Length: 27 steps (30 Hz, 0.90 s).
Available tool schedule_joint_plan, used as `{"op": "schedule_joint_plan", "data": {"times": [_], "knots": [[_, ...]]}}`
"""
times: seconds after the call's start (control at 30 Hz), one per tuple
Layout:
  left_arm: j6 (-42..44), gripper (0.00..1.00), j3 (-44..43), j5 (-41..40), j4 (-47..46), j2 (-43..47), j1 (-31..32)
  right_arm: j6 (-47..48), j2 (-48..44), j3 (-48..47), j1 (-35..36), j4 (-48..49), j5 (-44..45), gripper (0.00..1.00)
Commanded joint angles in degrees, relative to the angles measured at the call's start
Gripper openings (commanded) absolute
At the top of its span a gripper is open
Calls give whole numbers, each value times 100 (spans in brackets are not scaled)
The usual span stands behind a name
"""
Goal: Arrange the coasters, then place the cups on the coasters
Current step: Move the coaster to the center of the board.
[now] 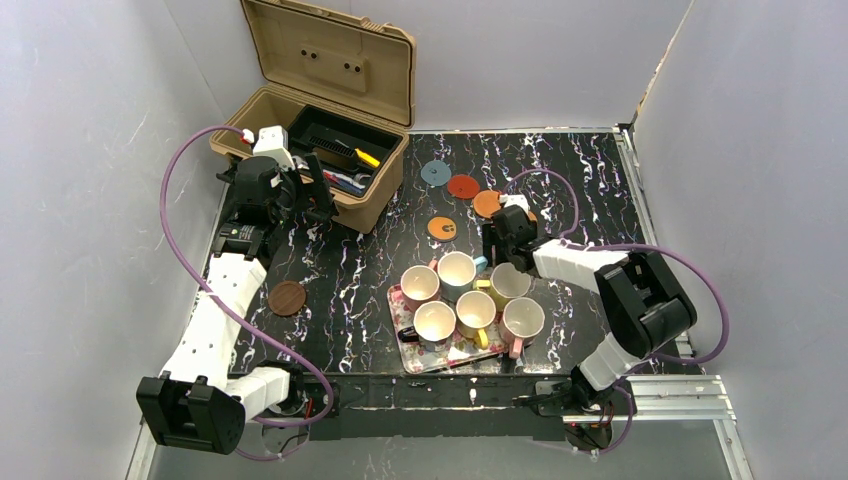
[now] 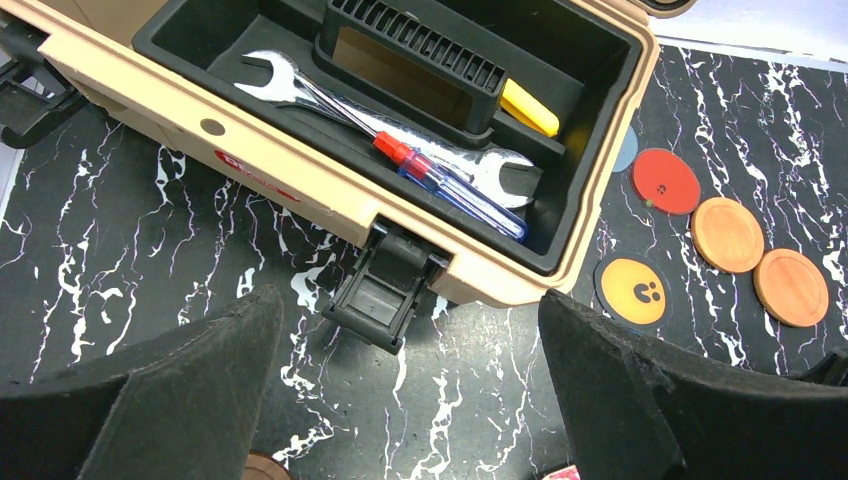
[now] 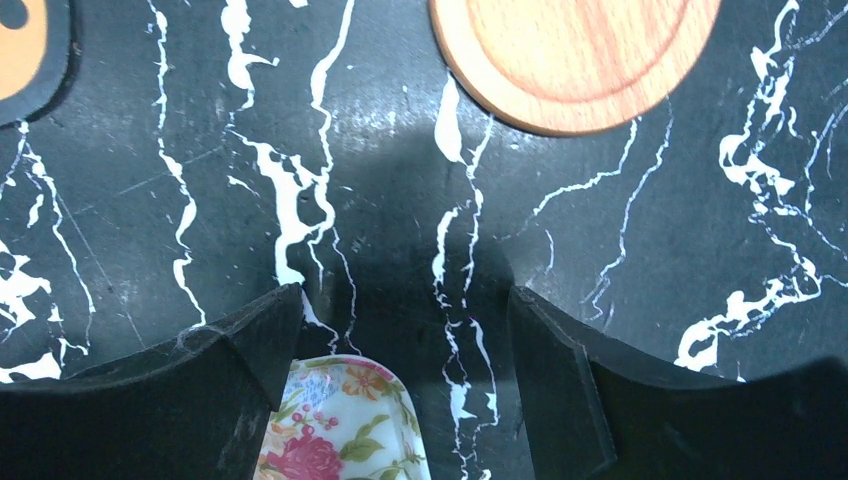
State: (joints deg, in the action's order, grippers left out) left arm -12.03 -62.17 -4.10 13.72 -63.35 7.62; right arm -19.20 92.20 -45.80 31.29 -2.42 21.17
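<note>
Pastel cups (image 1: 476,308) crowded the flowered tray (image 1: 400,310) from above; coasters (image 1: 463,187) lay beyond, the left arm (image 1: 215,305) stretched toward the toolbox (image 1: 275,110), the right arm (image 1: 570,262) bent over the tray. Left wrist: left jaws spread wide, empty, before the toolbox. Right wrist: right jaws spread over the tray's corner.

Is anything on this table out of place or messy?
The dark brown round coaster lies alone near the left arm, apart from the five other round coasters strung out beyond the six ceramic mugs. Nothing looks spilled or broken.
</note>
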Motion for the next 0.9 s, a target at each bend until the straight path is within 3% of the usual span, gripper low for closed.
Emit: {"op": "schedule_joint_plan", "data": {"times": [0.0, 0.37, 0.87], "knots": [[33, 98, 22, -55, -15, 16, -23, -129, -216, 157, -79, -769, 135, 82], [13, 98, 43, -46, -32, 18, -23, -419, -486, 182, -292, -1312, 525, 82], [-21, 98, 62, -12, -46, -28, -22, -496, -1001, 498, -1061, -1529, 288, 82]]}}
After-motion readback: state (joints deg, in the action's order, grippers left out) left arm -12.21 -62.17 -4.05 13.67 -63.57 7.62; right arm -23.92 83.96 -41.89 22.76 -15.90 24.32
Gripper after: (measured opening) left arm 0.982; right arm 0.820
